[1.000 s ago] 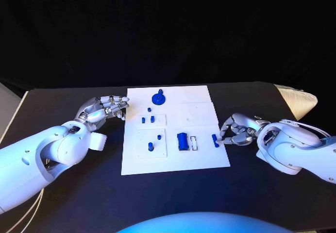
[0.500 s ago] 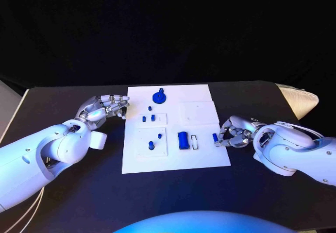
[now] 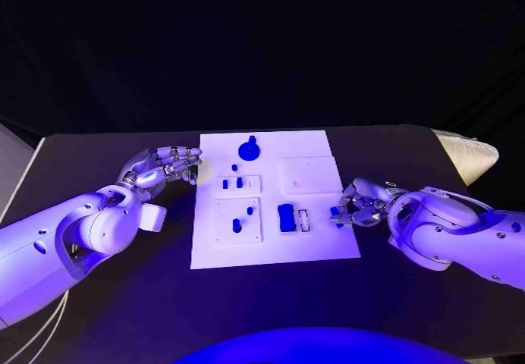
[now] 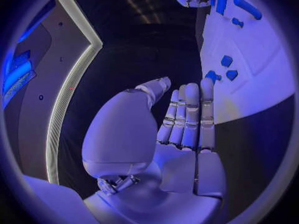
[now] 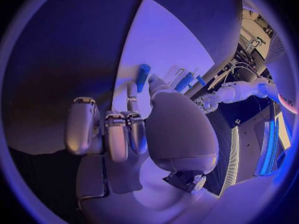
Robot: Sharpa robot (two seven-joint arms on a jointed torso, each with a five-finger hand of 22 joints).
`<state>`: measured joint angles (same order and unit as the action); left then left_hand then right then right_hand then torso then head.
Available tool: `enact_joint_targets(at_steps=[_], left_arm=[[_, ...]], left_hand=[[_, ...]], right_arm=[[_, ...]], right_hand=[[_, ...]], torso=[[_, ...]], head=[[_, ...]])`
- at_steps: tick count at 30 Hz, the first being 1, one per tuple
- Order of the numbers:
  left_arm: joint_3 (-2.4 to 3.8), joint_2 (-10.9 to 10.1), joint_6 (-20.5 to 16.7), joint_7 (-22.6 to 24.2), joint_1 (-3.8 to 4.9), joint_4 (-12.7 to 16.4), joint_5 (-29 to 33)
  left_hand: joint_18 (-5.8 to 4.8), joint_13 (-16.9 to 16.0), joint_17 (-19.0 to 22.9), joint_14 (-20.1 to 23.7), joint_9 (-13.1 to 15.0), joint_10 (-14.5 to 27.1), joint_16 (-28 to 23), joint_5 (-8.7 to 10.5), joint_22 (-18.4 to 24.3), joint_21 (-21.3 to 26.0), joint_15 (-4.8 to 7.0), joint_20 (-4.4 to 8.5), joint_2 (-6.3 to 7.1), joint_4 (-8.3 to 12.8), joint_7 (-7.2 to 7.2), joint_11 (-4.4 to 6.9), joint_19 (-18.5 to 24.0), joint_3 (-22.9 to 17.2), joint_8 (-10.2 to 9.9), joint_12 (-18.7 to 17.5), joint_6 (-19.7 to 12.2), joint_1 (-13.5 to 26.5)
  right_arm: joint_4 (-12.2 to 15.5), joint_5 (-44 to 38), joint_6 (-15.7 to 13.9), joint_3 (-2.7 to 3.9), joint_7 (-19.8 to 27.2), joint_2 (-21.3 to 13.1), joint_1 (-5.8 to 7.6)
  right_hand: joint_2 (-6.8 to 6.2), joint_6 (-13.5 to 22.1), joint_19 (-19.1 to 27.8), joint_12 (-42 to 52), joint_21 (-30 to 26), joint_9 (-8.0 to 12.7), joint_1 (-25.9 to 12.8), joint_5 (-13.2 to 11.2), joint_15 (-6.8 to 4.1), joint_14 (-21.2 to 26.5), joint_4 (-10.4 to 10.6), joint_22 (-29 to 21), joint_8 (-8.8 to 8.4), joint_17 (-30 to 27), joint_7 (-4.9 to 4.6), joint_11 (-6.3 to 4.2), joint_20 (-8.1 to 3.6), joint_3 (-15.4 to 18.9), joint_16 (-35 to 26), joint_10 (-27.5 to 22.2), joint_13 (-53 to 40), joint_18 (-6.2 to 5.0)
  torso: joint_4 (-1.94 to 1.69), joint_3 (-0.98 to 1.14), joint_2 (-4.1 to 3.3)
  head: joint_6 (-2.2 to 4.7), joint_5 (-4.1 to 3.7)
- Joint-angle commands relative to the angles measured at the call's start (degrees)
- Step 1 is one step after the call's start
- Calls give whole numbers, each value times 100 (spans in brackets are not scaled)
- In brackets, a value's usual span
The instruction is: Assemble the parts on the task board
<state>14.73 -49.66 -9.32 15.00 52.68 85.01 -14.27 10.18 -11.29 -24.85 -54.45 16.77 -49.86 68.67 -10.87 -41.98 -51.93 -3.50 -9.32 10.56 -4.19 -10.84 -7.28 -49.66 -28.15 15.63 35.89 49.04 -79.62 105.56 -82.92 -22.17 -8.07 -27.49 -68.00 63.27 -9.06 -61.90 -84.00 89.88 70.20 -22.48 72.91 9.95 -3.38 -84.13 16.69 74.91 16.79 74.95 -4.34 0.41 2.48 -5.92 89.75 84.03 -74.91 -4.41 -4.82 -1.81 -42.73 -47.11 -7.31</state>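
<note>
Right hand (image 3: pixel 359 208) — fingers curled round a blue part (image 3: pixel 336 214)

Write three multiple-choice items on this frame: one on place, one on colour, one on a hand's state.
1. Where is the right hand?
A. at the board's right edge
B. at the board's far edge
C. over the board's middle

2. What colour is the task board?
A. black
B. white
C. red

3. What is the left hand doing?
A. holding the round part
B. pressing on the board
C. holding nothing, fingers apart

Answers:
1. A, the head view puts it beside the board's right edge, at a small blue part.
2. B, the plate is pale against the black table.
3. C, the left wrist view shows its fingers straight and bare, off the board.
</note>
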Motion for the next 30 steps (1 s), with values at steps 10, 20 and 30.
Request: enact_joint_targets(at_steps=[10,20,30], left_arm=[[4,-25,59,54,-1,32,31],[4,-37,67,51,-2,41,30],[4,-53,72,34,-3,49,18]], left_hand=[[31,-9,-7,0,-4,37,38,-18,6,36,-3,14,7,-20,-4,-2,-30,-5,32,42,-14,-30],[31,-11,-8,2,-2,45,41,-19,5,36,-4,14,5,-17,-3,-2,-31,-8,39,47,-9,-37],[33,-18,-12,9,-1,60,48,-29,0,30,-1,15,-19,-2,-1,0,-34,-35,55,69,-2,-80]], right_arm=[[-106,-208,543,-37,-202,132,-123],[-77,-418,492,-37,-357,177,-143],[189,18,29,-25,-372,117,-128]], right_hand=[[-244,-173,-145,12,54,42,867,735,-84,-587,-129,573,-79,1505,62,-103,-56,-520,25,597,-1509,93],[-336,-277,-152,12,72,45,1104,1096,-102,-587,-146,608,-76,1505,81,-116,-73,-1056,25,597,-1509,100],[-360,-303,-171,12,116,-3,752,1295,-117,-587,-17,647,-26,1505,111,-146,-87,-1250,25,597,-1509,107]], torso=[[6,-3,1],[-3,-1,9],[6,-4,3]], head=[[-27,25],[-10,36],[46,69]])
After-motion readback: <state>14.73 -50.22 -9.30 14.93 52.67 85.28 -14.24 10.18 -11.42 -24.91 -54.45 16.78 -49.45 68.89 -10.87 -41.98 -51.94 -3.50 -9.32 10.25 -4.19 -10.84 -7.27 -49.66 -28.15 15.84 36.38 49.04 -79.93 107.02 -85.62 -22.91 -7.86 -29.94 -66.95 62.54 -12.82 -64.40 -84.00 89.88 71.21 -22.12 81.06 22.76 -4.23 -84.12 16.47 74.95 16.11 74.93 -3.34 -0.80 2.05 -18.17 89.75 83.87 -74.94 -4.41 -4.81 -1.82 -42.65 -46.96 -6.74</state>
